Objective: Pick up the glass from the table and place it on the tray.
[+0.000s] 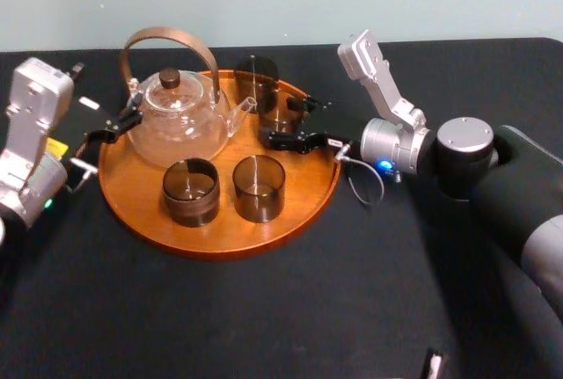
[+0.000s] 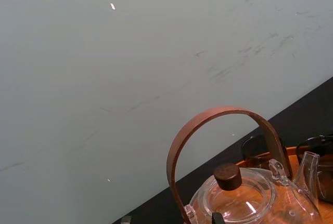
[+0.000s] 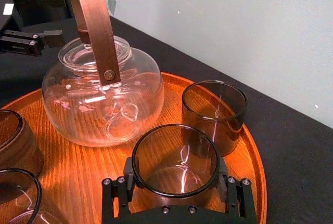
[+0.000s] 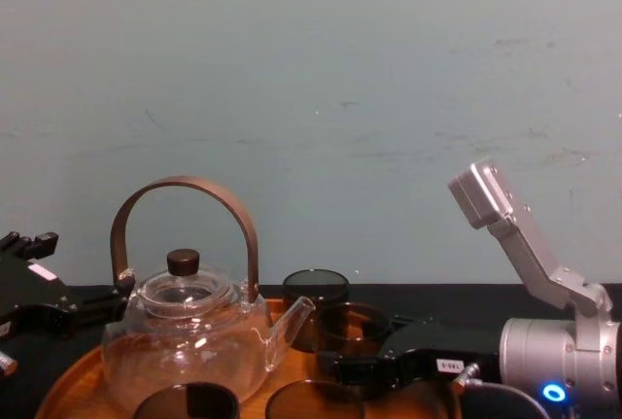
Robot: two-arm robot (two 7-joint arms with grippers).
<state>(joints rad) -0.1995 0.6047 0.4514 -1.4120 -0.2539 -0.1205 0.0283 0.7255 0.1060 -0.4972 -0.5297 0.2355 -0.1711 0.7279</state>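
Table [image 1: 264, 309]: the matte black surface is spreading across the whole work area, carrying the tray and passing under both arms.
Tray [image 1: 224, 234]: the round orange-brown wooden tray is lying on the table's left half, between the two arms.
Teapot [image 1: 180, 124]: the clear glass pot with the arched brown handle is standing upright on the tray's rear left part, its spout pointing at the gripped glass.
Right gripper [image 1: 281, 121]: it is reaching in over the tray's right rim, its jaws pressing against both sides of the glass.
Left gripper [image 1: 119, 124]: it is hovering at the tray's left rim just beside the teapot, its fingers spread apart with nothing between them.
Glass [image 3: 174, 156]: the smoky tumbler is standing upright on the tray's right rear, near the spout.
Other glasses: two are sitting side by side at the tray's front [image 1: 191, 190] [image 1: 258, 187]; a third [image 1: 255, 76] is standing at the rear rim, just behind the gripped one.
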